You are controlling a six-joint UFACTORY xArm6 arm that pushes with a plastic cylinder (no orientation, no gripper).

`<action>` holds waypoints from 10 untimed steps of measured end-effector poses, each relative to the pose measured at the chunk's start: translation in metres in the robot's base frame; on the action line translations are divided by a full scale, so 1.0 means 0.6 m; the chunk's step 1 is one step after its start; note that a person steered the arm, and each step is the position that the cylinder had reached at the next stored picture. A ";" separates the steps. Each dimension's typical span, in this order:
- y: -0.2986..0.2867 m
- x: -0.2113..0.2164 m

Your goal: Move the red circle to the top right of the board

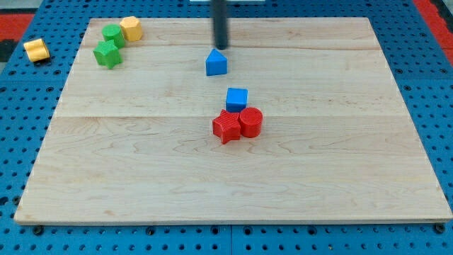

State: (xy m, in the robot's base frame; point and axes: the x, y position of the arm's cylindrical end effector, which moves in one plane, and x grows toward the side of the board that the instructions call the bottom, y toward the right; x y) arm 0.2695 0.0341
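We have no pincer on this arm, so there is nothing to report as released or clenched; our only tool is the rod, and my tip (221,47) sits near the tabletop's (354,177) top edge, about midway along it, just above the blue triangular block (216,63) and apparently very close to it or touching. The red circle (250,122) lies near the middle of the tabletop, touching the red star (227,127) on its left, with the blue cube (237,98) just above it and seemingly in contact. Well apart, at the top left corner, sit the green round block (112,34), the green star (107,54) and the yellow block (131,28); another yellow block (36,50) lies off the tabletop beyond its left edge. We judge that the approach step is in hand: the red circle is not yet engaged and remains well away from the top right corner. The next move, as we read it, calls for bringing my tip round to the circle's lower left side, which is awkward because the red star occupies that flank. We would likely need to come in from below the circle, slip between it and the star, and push up and to the right, taking care not to drag the blue cube along.
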 end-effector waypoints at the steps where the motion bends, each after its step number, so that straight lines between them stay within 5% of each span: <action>1: -0.016 0.103; 3: -0.305 0.010; 6: -0.156 0.038; 10: -0.189 0.052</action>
State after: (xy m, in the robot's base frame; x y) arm 0.3009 -0.0791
